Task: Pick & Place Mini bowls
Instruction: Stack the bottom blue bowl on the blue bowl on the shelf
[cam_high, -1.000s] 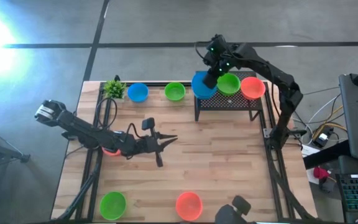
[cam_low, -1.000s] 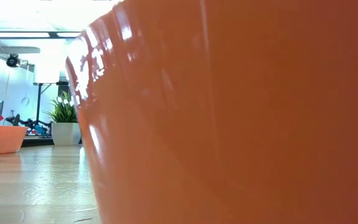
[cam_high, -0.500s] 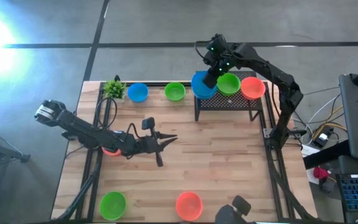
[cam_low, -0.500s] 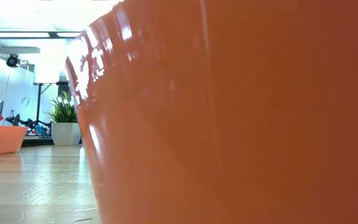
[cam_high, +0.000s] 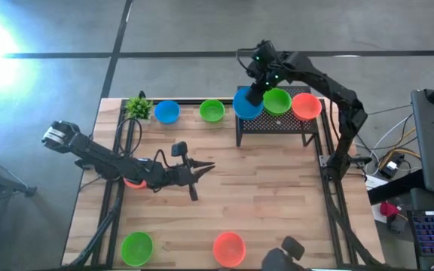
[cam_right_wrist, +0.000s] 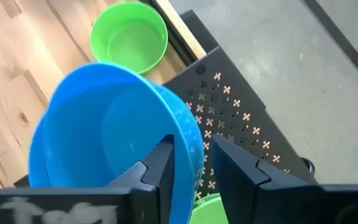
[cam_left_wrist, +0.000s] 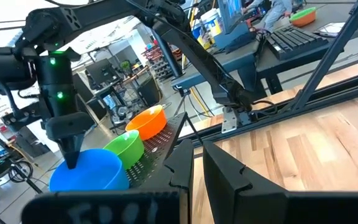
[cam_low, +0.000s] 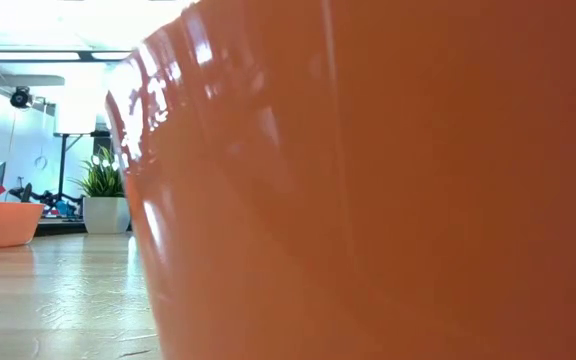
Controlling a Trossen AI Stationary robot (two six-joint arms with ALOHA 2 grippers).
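Note:
A blue mini bowl (cam_high: 246, 105) (cam_right_wrist: 114, 134) sits on the left end of a black perforated stand (cam_high: 277, 123), beside a green bowl (cam_high: 277, 100) and an orange-red bowl (cam_high: 306, 106). My right gripper (cam_high: 256, 95) (cam_right_wrist: 192, 167) is open and slants down from above the stand. One finger is inside the blue bowl's rim and one outside. My left gripper (cam_high: 211, 166) (cam_left_wrist: 197, 167) hovers level over the table's middle, holding nothing, its fingers a narrow gap apart. On the table are more bowls: blue (cam_high: 166, 112), green (cam_high: 212, 111), green (cam_high: 137, 247) and orange-red (cam_high: 229, 248). My right gripper straddles the blue bowl's rim (cam_right_wrist: 190, 140) on the side toward the stand's middle, coming from above at a slant. I cannot tell whether either finger touches the rim. The bowl rests on the stand's top.
An orange-red bowl (cam_high: 132, 183) lies partly under my left arm. A small leafy plant (cam_high: 138, 106) stands at the far left corner. Black rails run along the table's left and right sides. The near orange-red bowl's wall (cam_low: 368, 200) fills the low view. Bare wood lies mid-table.

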